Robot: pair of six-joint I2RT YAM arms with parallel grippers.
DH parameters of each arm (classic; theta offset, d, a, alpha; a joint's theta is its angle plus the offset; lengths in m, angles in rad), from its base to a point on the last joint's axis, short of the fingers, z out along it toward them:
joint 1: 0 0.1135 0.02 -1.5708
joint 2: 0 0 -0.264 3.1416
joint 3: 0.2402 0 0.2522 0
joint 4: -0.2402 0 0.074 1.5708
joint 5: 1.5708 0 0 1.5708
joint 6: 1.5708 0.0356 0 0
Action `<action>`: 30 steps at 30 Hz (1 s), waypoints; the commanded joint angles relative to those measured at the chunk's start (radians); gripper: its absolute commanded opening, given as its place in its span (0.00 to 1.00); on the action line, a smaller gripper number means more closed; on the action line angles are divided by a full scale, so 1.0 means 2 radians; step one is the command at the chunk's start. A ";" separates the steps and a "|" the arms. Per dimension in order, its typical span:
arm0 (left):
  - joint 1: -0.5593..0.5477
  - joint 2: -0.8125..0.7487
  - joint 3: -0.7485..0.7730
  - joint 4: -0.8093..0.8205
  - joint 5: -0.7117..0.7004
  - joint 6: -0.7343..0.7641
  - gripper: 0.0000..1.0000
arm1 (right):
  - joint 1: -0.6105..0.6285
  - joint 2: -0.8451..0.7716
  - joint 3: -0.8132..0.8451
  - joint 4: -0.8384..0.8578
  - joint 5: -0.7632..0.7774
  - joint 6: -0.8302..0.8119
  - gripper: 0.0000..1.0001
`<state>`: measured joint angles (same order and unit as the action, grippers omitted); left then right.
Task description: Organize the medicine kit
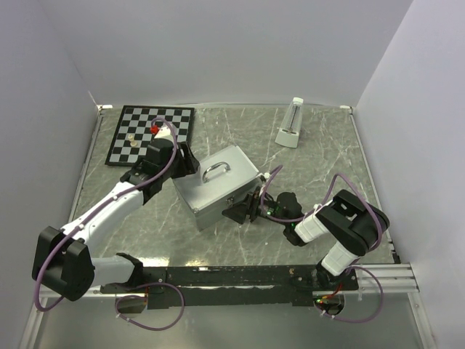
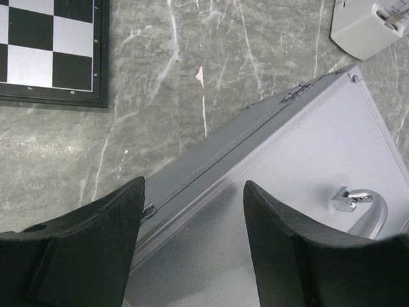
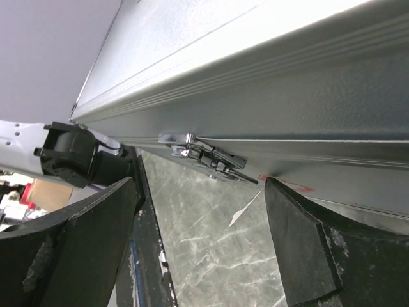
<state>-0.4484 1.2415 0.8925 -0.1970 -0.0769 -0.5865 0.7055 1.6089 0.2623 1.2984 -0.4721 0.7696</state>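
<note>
Right jaws face medicine kit's [image 3: 268, 77] latch [image 3: 208, 157]; left wrist sees handle [image 2: 382, 211].

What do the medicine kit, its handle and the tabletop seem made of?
Medicine kit: probably aluminium, matte silver panels with ribbed extruded edges. Handle: polished chrome-like metal, showing mirror glints. Tabletop: grey-green marble look with white veins; real stone or printed surface, I cannot tell.
</note>
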 commanded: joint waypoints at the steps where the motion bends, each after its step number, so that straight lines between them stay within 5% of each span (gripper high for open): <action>1: -0.003 0.003 -0.017 -0.007 0.020 -0.007 0.67 | 0.008 -0.014 -0.006 0.138 0.034 -0.002 0.89; 8: -0.003 -0.003 -0.024 -0.008 0.021 -0.009 0.68 | 0.010 -0.016 -0.015 0.149 0.080 -0.010 0.90; 30: -0.003 0.000 -0.028 -0.004 0.028 -0.011 0.67 | 0.014 -0.057 0.002 0.168 0.057 0.007 0.82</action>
<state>-0.4484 1.2407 0.8581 -0.1543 -0.0681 -0.5884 0.7242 1.5337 0.2409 1.2675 -0.3519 0.7807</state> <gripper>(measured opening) 0.674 0.833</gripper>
